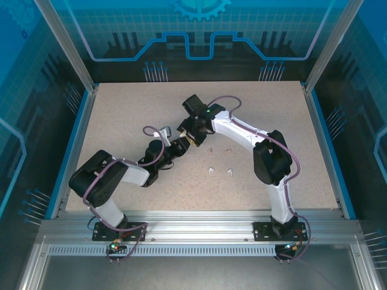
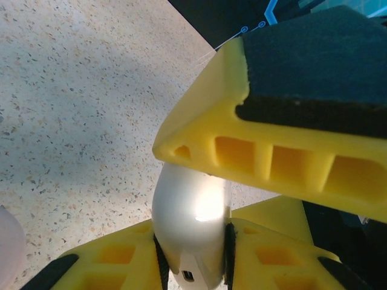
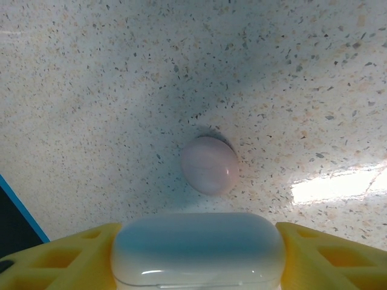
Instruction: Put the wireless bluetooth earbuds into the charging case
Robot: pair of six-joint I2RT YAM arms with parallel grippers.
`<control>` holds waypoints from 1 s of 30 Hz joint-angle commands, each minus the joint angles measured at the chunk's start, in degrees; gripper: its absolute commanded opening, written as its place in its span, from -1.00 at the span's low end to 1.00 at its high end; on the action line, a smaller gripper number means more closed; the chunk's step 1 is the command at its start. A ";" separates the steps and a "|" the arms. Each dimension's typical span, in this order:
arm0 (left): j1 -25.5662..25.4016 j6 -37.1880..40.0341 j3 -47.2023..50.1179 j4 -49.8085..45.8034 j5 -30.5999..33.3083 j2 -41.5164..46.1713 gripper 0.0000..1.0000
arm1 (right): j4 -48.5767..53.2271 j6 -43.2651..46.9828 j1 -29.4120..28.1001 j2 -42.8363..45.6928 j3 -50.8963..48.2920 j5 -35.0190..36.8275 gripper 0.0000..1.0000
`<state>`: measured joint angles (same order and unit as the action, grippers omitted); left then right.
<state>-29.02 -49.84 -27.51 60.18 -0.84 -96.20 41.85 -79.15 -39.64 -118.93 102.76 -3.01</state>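
Note:
A white charging case (image 3: pixel 198 248) with its lid closed is held between the two arms near the table's middle. My right gripper (image 3: pixel 198 257) is shut on its ends. My left gripper (image 2: pixel 193 244) is shut on the same case (image 2: pixel 190 217), port end towards the camera, and a yellow finger (image 2: pixel 272 157) of the right gripper crosses above it. In the top view the left gripper (image 1: pixel 177 145) and right gripper (image 1: pixel 190 138) meet tip to tip. Four tiny earbuds lie on the table to their right: two pale ones (image 1: pixel 210 150) (image 1: pixel 228 149) and two white ones (image 1: pixel 210 171) (image 1: pixel 230 173).
A closed pale pink case (image 3: pixel 210 165) lies on the speckled table (image 1: pixel 121 121) just beyond the held white case; its edge (image 2: pixel 8 248) shows in the left wrist view. Blue rails (image 1: pixel 72 145) bound the table, and the right arm's elbow (image 1: pixel 270 158) stands beside the earbuds.

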 commanded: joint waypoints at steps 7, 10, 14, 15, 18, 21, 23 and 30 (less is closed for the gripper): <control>0.08 0.73 -1.89 0.64 3.22 -1.79 -0.61 | 1.40 -0.74 -1.30 3.09 -0.93 -1.74 0.28; 0.05 0.76 -2.24 0.50 3.46 -1.88 -0.56 | 1.18 -0.77 -1.32 3.35 -1.21 -1.74 0.29; 0.07 0.63 -2.66 0.45 3.75 -2.15 -0.53 | 1.14 -0.74 -1.32 3.53 -1.27 -1.65 0.28; 0.10 0.54 -2.77 0.36 3.86 -2.22 -0.52 | 1.13 -0.68 -1.32 3.61 -1.29 -1.65 0.28; 0.01 0.41 -3.01 0.37 3.93 -2.40 -0.46 | 1.05 -0.74 -1.28 3.62 -1.38 -1.65 0.28; 0.07 0.36 -3.12 0.37 3.89 -2.58 -0.57 | 1.05 -0.74 -1.27 3.56 -1.42 -1.74 0.28; 0.03 0.41 -3.17 0.38 3.69 -2.67 -0.75 | 0.96 -0.77 -1.24 3.71 -1.56 -1.72 0.28; 0.02 -0.16 -2.77 -0.36 3.33 -2.08 -1.00 | 0.28 -0.74 -0.63 4.21 -2.04 -2.32 0.47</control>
<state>-29.06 -50.87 -28.84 60.27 0.30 -97.58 39.81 -79.77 -39.59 -118.28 101.56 -1.61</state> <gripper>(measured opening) 0.231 0.698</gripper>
